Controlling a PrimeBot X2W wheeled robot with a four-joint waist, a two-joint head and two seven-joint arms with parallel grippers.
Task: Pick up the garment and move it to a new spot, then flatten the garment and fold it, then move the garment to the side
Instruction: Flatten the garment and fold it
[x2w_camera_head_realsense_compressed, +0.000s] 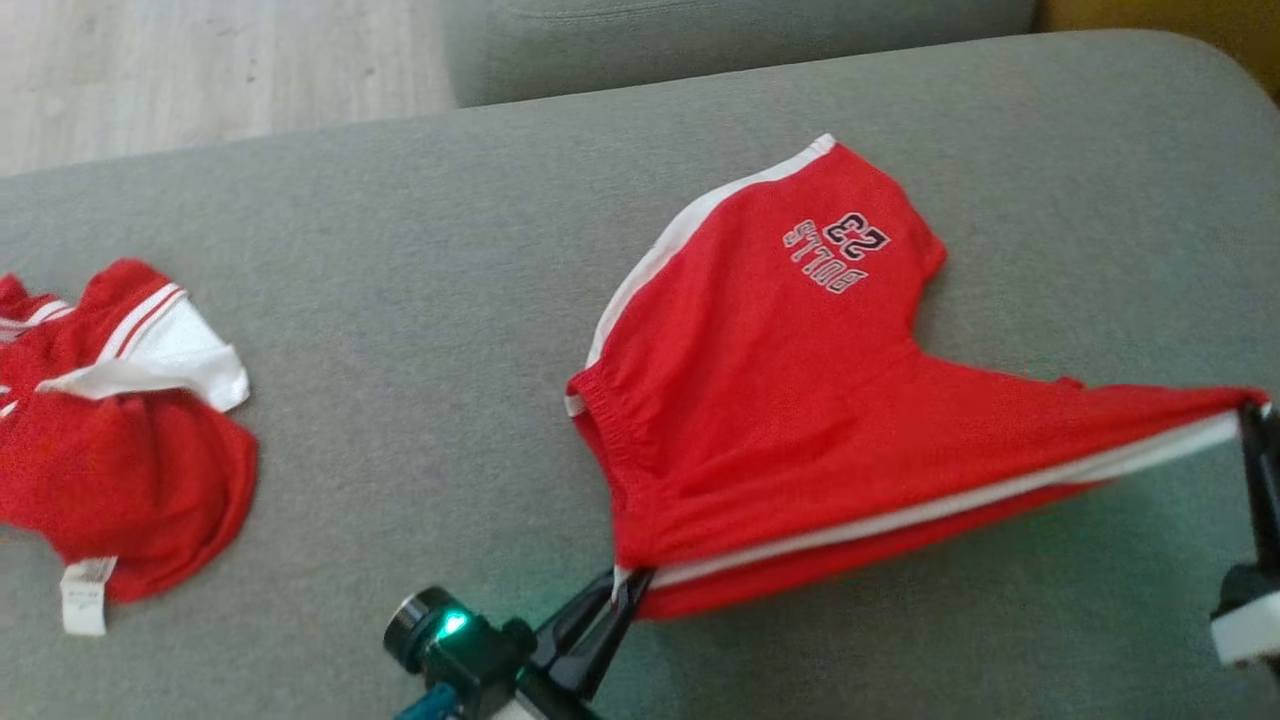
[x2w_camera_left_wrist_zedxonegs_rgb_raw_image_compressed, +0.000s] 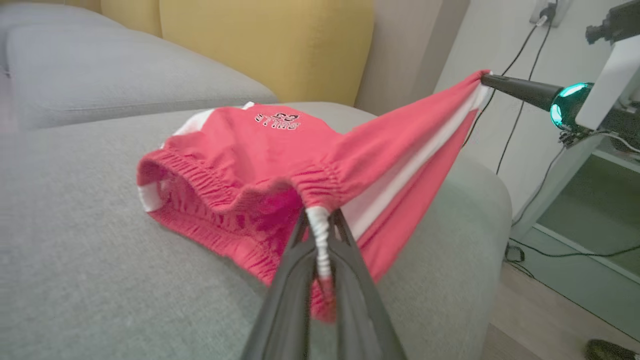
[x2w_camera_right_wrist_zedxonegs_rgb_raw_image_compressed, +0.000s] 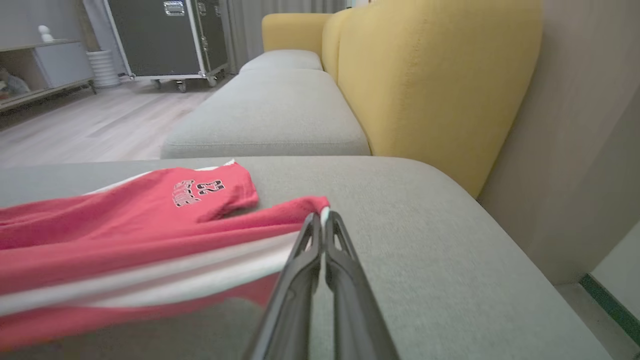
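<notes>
The garment (x2w_camera_head_realsense_compressed: 780, 400) is a pair of red shorts with white side stripes and a "23" print, partly lifted off the grey sofa cushion (x2w_camera_head_realsense_compressed: 450, 280). My left gripper (x2w_camera_head_realsense_compressed: 622, 580) is shut on the waistband's white-striped corner (x2w_camera_left_wrist_zedxonegs_rgb_raw_image_compressed: 320, 220). At the right edge my right gripper (x2w_camera_head_realsense_compressed: 1250, 410) is shut on a leg hem corner (x2w_camera_right_wrist_zedxonegs_rgb_raw_image_compressed: 322, 212). The white stripe stretches taut between the two grips. The far leg with the print (x2w_camera_left_wrist_zedxonegs_rgb_raw_image_compressed: 277, 120) still rests on the cushion.
A second red and white garment (x2w_camera_head_realsense_compressed: 120, 440) lies crumpled at the cushion's left. Yellow backrests (x2w_camera_right_wrist_zedxonegs_rgb_raw_image_compressed: 430, 80) rise behind the sofa. Another grey cushion (x2w_camera_right_wrist_zedxonegs_rgb_raw_image_compressed: 270, 115) lies beyond. Cables (x2w_camera_left_wrist_zedxonegs_rgb_raw_image_compressed: 520, 130) hang along the wall near the sofa's end.
</notes>
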